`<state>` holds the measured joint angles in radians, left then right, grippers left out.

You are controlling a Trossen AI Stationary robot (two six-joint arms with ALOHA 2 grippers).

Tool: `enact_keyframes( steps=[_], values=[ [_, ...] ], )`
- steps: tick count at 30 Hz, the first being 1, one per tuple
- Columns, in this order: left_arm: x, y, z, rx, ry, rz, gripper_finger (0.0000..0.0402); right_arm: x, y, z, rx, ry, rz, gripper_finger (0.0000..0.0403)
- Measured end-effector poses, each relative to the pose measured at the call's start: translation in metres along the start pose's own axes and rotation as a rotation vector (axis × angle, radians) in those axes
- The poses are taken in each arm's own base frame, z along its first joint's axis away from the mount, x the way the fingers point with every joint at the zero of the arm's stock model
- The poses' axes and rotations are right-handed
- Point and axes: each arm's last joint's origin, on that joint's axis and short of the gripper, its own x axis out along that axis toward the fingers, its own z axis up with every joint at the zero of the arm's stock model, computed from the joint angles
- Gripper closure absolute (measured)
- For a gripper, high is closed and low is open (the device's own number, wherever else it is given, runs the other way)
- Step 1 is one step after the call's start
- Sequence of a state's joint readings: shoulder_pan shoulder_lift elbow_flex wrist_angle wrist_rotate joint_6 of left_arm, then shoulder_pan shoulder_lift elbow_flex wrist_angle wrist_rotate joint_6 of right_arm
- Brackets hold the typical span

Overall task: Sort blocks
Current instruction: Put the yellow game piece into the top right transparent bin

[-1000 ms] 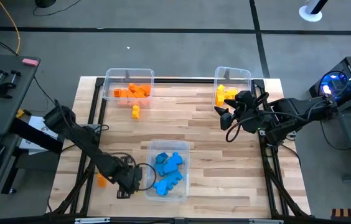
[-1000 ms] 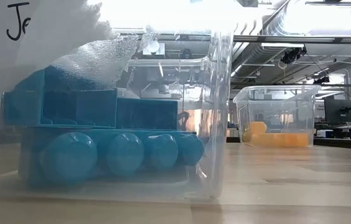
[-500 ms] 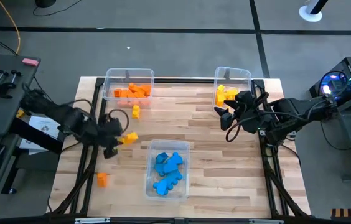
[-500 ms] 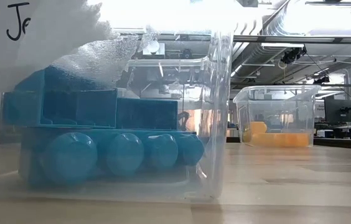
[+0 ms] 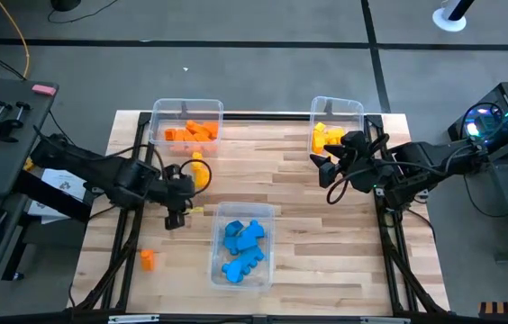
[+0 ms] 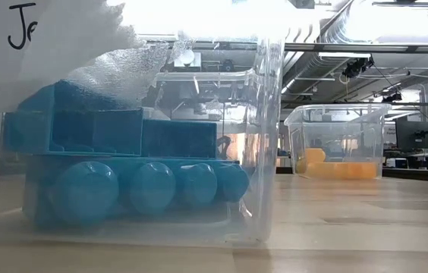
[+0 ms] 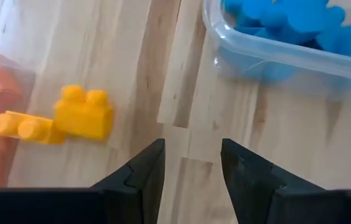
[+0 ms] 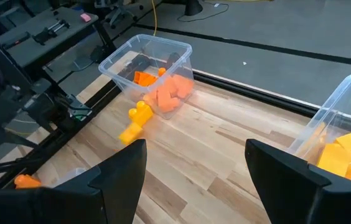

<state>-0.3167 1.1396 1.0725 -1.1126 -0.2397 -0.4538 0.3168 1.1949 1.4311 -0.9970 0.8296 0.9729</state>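
Note:
My left gripper (image 5: 185, 202) (image 7: 191, 168) hangs open and empty over bare wood, between the blue bin and two yellow blocks (image 5: 199, 173) (image 7: 83, 115). Those blocks lie loose on the table beside the orange bin (image 5: 186, 126), which holds orange blocks (image 5: 191, 132). A single orange block (image 5: 148, 259) rests near the table's near left corner. Blue blocks (image 5: 240, 245) (image 6: 130, 163) fill the near bin. Yellow blocks (image 5: 326, 137) (image 8: 343, 152) sit in the far right bin. My right gripper (image 5: 322, 167) (image 8: 194, 177) waits open in front of that yellow bin.
Three clear bins stand on the wooden table: the orange bin at far left, the yellow bin (image 5: 337, 112) at far right, and the blue bin (image 5: 218, 216) near the middle of the near edge. Bare wood lies between them. Black frame rails (image 5: 137, 162) run along the table's sides.
My left gripper has swung from the near edge beside the blue bin toward the far left, then a little right. Half a second ago a yellow block showed at its fingers. That block now lies beside the other yellow block by the orange bin.

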Motion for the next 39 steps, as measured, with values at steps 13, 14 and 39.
enact_keyframes(
  steps=[13, 14, 39],
  values=[
    [0.064, 0.066, 0.048, -0.07, 0.076, 0.09, 0.018, 0.012, 0.01, -0.008, 0.048, 0.012, -0.031, 0.0133],
    [0.071, 0.072, 0.051, -0.063, 0.086, 0.069, 0.0172, 0.014, 0.011, -0.01, 0.048, 0.016, -0.036, 0.0133],
    [0.151, 0.103, 0.045, 0.621, 0.414, 0.139, 0.0123, 0.036, 0.032, -0.025, 0.097, 0.021, -0.051, 0.0133]
  ],
)
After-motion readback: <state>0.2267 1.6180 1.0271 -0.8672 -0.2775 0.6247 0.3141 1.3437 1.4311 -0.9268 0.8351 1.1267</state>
